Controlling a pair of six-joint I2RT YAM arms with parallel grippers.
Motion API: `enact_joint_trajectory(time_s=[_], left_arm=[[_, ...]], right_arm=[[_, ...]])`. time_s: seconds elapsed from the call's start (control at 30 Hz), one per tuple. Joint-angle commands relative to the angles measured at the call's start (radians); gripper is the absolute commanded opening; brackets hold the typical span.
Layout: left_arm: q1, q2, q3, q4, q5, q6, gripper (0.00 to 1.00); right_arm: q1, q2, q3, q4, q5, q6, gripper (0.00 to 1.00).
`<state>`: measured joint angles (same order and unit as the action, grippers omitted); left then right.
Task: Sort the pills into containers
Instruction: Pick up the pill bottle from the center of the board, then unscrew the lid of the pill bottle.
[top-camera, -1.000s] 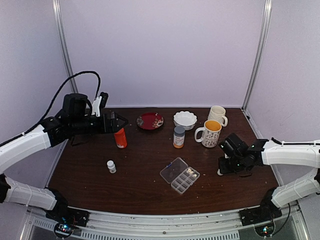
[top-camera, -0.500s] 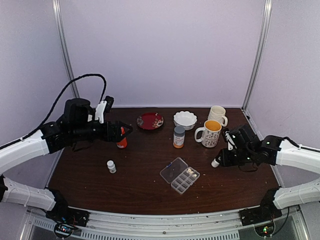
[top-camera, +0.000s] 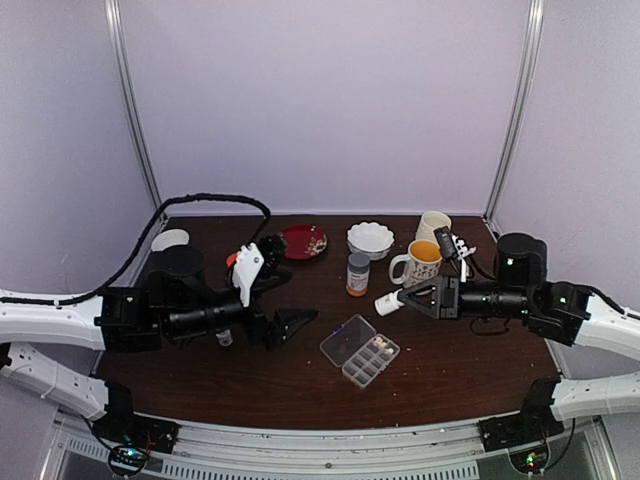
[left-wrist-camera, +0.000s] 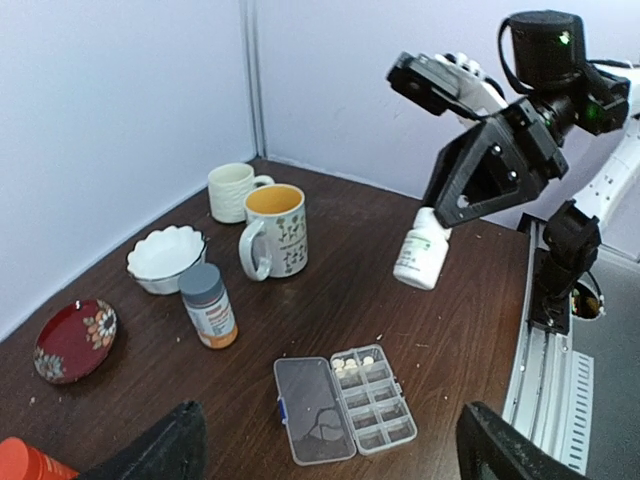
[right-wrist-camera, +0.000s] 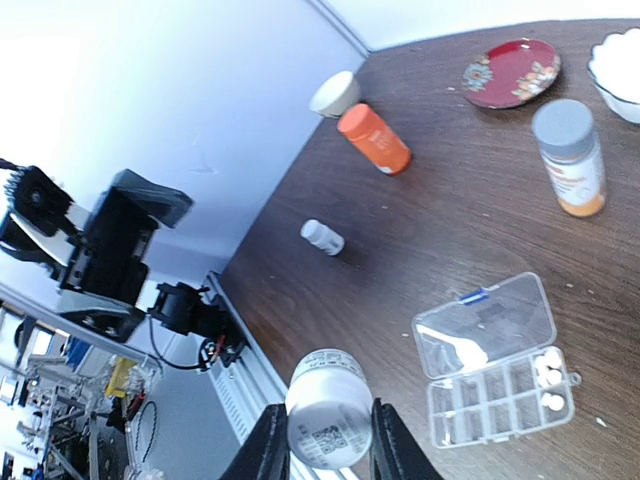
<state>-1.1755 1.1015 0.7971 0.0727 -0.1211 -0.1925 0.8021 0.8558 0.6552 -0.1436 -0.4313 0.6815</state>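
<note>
The clear organiser box (top-camera: 360, 353) lies open on the dark table, its lid flat to the left. A few white pills (left-wrist-camera: 350, 366) sit in the containers (right-wrist-camera: 495, 400) at one end of it. My right gripper (top-camera: 405, 298) is shut on a small white bottle (right-wrist-camera: 328, 405), held tilted in the air above and behind the box. My left gripper (top-camera: 290, 290) stands wide open with nothing in it, high over the table left of the box. In the left wrist view the box (left-wrist-camera: 345, 405) lies between its fingers (left-wrist-camera: 165, 450).
A grey-capped amber bottle (top-camera: 358, 274) stands behind the box. An orange bottle (right-wrist-camera: 374, 138) and a small white bottle (right-wrist-camera: 323, 237) lie to the left. Two mugs (top-camera: 420, 262), a white bowl (top-camera: 370, 238) and a red plate (top-camera: 302, 241) sit at the back.
My right gripper has lifted the white bottle off the table at the right and carried it left toward the box. My left arm has swung across from the orange bottle toward the middle.
</note>
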Motion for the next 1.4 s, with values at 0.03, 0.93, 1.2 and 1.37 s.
enact_joint_trajectory(time_s=[0.03,0.93,1.2,1.37], left_arm=[[-0.062,0.059,-0.022,0.263,-0.058,0.223,0.87],[-0.104,0.199,0.035,0.462,0.085,0.344,0.62],[-0.104,0.204,0.039,0.464,0.089,0.350,0.48],[-0.105,0.216,0.043,0.472,0.104,0.351,0.39]], right_arm=[[0.080,0.009,0.009,0.221,-0.059,0.050,0.00],[0.208,0.113,0.041,0.415,-0.030,0.078,0.00],[0.209,0.130,0.061,0.411,-0.039,0.068,0.00],[0.209,0.134,0.064,0.406,-0.046,0.062,0.00]])
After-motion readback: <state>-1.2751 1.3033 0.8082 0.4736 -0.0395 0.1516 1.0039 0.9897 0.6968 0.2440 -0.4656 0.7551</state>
